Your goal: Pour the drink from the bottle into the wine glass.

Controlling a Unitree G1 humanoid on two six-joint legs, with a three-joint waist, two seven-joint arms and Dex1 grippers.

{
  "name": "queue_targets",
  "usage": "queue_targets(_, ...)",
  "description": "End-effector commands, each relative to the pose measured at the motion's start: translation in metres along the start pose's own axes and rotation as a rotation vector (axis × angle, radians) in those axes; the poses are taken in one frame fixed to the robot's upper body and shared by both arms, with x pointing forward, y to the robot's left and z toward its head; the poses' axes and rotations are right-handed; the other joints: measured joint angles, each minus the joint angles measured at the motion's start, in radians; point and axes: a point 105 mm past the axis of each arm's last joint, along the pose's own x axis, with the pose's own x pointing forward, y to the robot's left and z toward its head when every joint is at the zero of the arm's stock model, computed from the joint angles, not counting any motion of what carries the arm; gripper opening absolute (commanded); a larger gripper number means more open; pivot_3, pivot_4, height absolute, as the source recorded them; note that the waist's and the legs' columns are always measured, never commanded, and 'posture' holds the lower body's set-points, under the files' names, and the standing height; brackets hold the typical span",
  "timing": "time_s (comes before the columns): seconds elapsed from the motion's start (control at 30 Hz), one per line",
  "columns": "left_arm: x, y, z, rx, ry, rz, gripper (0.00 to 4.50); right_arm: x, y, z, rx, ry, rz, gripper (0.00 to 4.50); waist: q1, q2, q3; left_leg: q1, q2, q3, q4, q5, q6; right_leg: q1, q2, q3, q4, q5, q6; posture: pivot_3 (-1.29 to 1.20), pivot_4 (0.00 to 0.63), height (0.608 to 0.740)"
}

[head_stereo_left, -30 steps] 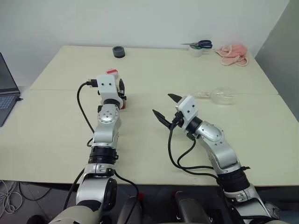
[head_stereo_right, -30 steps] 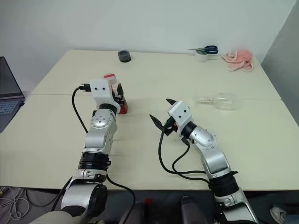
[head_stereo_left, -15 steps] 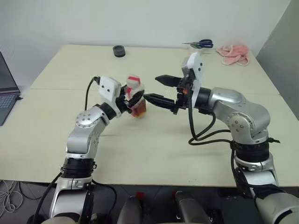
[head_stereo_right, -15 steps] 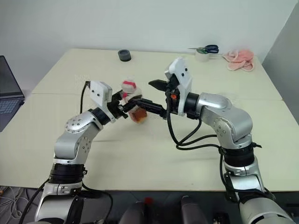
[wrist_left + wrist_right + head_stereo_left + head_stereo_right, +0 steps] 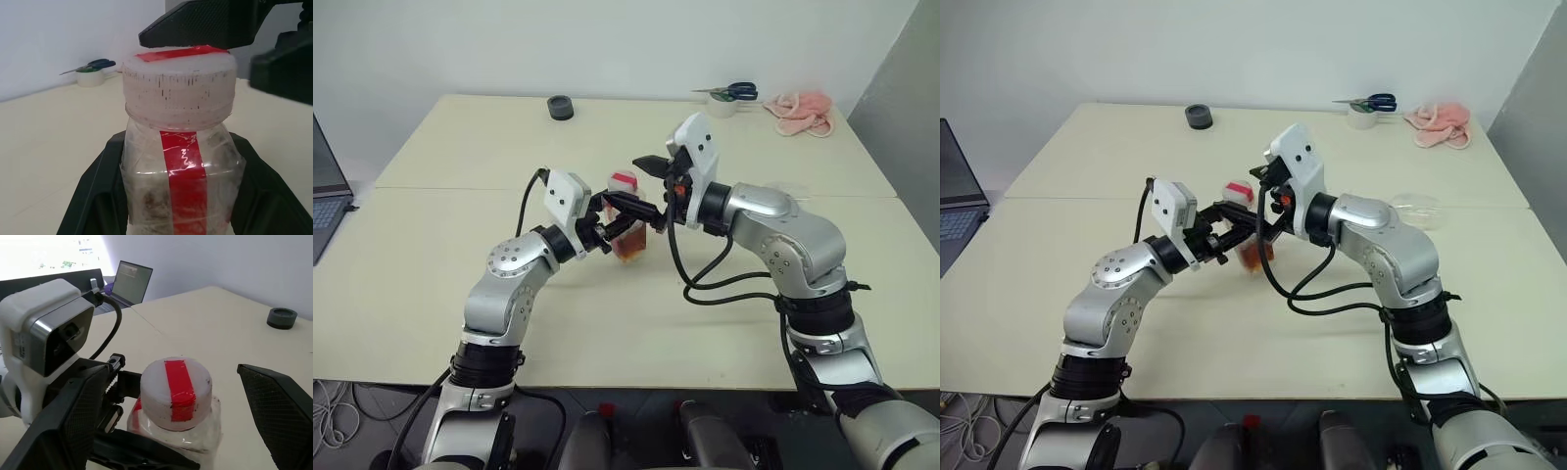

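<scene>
Left pincer (image 5: pixel 610 227) clamped on bottle (image 5: pixel 628 233), held upright above mid-bench (image 5: pixel 431 284), amber drink (image 5: pixel 630 245) low inside. Right pincer (image 5: pixel 166 396) spread wide, fingers either side of cap (image 5: pixel 177 382), not gripping. Wine glass (image 5: pixel 1414 205) lies near right edge.

Our head views look down across the desk (image 5: pixel 431 284); both wrist views sit close on the bottle (image 5: pixel 178 161).

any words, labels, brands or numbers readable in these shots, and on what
None can be read.
bottle: red strip on its body bears a small white squiggle, no legible letters.
cap: plain red strip, no text.
laptop: screen content too small to read.
</scene>
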Motion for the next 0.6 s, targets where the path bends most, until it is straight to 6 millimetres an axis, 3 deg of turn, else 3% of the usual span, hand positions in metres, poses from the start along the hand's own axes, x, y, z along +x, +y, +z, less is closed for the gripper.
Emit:
queue_targets(0.03, 0.001, -0.007, 0.019, 0.047, -0.061, -0.033, 2.10, 0.000, 0.002, 0.010, -0.009, -0.051, -0.003, 4.50, 0.000, 0.000, 0.000, 0.000, 0.000, 0.000, 0.000, 0.000, 0.000, 0.000, 0.000, 0.000, 0.000, 0.000, 0.000, 0.00, 0.150, 0.740)
queue_targets(0.13, 0.002, -0.009, 0.021, 0.049, -0.065, -0.040, 2.10, 0.001, 0.003, 0.006, 0.022, -0.057, -0.002, 3.86, 0.000, 0.000, 0.000, 0.000, 0.000, 0.000, 0.000, 0.000, 0.000, 0.000, 0.000, 0.000, 0.000, 0.000, 0.000, 0.00, 0.150, 0.740)
queue_targets(0.33, 0.003, -0.009, 0.021, 0.052, -0.067, -0.042, 2.10, 0.003, 0.006, 0.000, 0.043, -0.054, -0.004, 1.88, 0.000, 0.000, 0.000, 0.000, 0.000, 0.000, 0.000, 0.000, 0.000, 0.000, 0.000, 0.000, 0.000, 0.000, 0.000, 0.00, 0.150, 0.740)
queue_targets(0.5, 0.002, -0.010, 0.020, 0.051, -0.064, -0.044, 2.10, 0.004, 0.005, 0.004, 0.074, -0.080, 0.003, 1.88, 0.000, 0.000, 0.000, 0.000, 0.000, 0.000, 0.000, 0.000, 0.000, 0.000, 0.000, 0.000, 0.000, 0.000, 0.000, 0.00, 0.150, 0.740)
queue_targets(0.6, 0.001, -0.013, 0.020, 0.043, -0.060, -0.071, 2.09, 0.000, 0.017, 0.007, 0.093, -0.096, 0.155, 1.88, 0.000, 0.000, 0.000, 0.000, 0.000, 0.000, 0.000, 0.000, 0.000, 0.000, 0.000, 0.000, 0.000, 0.000, 0.000, 0.00, 0.150, 0.740)
